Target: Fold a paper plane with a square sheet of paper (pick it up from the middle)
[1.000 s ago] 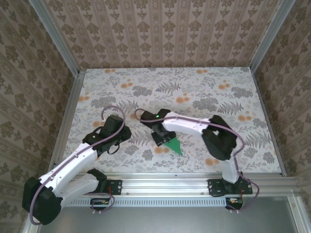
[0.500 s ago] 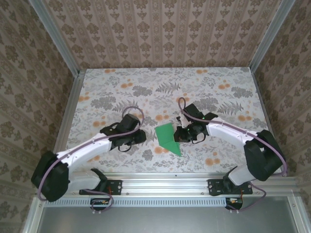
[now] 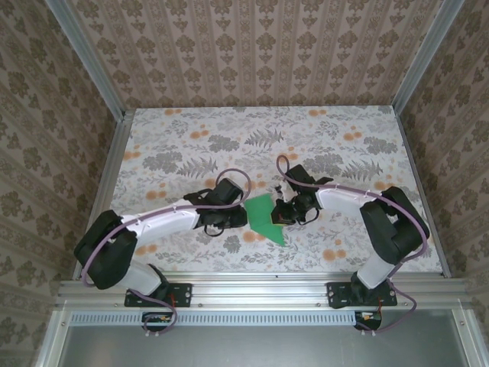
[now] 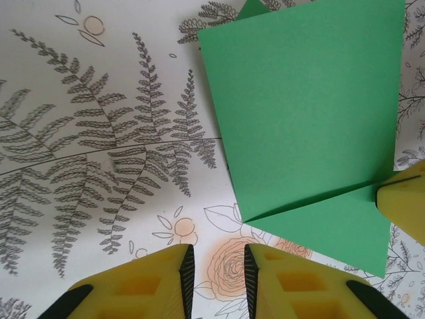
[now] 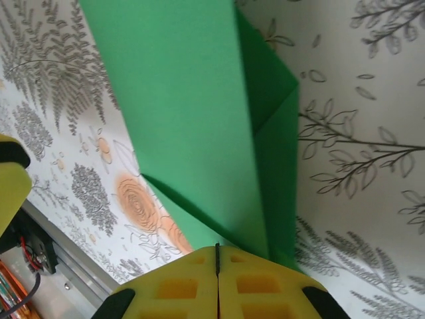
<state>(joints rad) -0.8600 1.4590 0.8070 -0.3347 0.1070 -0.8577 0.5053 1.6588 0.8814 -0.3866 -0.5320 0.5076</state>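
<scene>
Right pincer (image 5: 217, 251) clamped on green paper (image 5: 186, 119) edge (pads meeting); left pincer (image 4: 217, 259) slightly agape, now nearer.

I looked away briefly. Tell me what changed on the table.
The right arm swung off the green paper to its right edge, and the right fingers closed there. The left arm reached toward its left edge, left fingers apart. The paper stayed put.
</scene>
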